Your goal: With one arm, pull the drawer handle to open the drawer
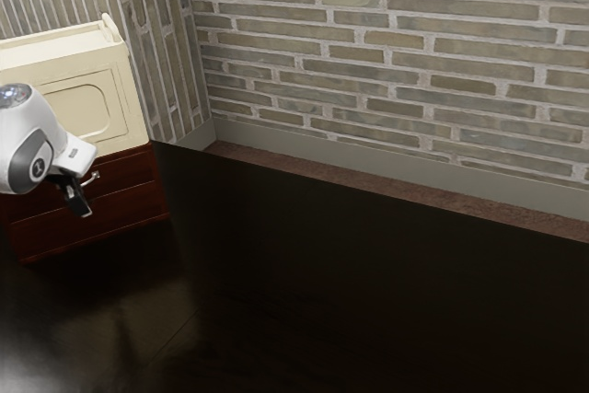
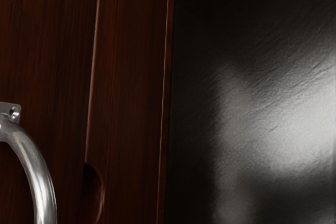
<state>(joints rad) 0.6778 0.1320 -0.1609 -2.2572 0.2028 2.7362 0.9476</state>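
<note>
At the exterior view's left, my gripper (image 1: 77, 200) points down in front of the dark red wooden cabinet (image 1: 129, 209). The silver handle (image 1: 90, 178) shows right beside it, on the upper drawer front (image 1: 129, 170). Whether gripper and handle touch is unclear. In the wrist view the curved metal handle (image 2: 38, 174) stands out from the reddish-brown drawer front (image 2: 47, 51), its mounting plate partly cut off. A thin seam runs between this front and the neighbouring wood panel (image 2: 131, 77). I see no clear gap at the drawer.
A cream cabinet piece (image 1: 78, 103) with a raised panel rests on top of the red cabinet. The glossy black surface (image 1: 350, 292) stretches out in front and toward the exterior view's right. Brick walls (image 1: 396, 52) stand behind.
</note>
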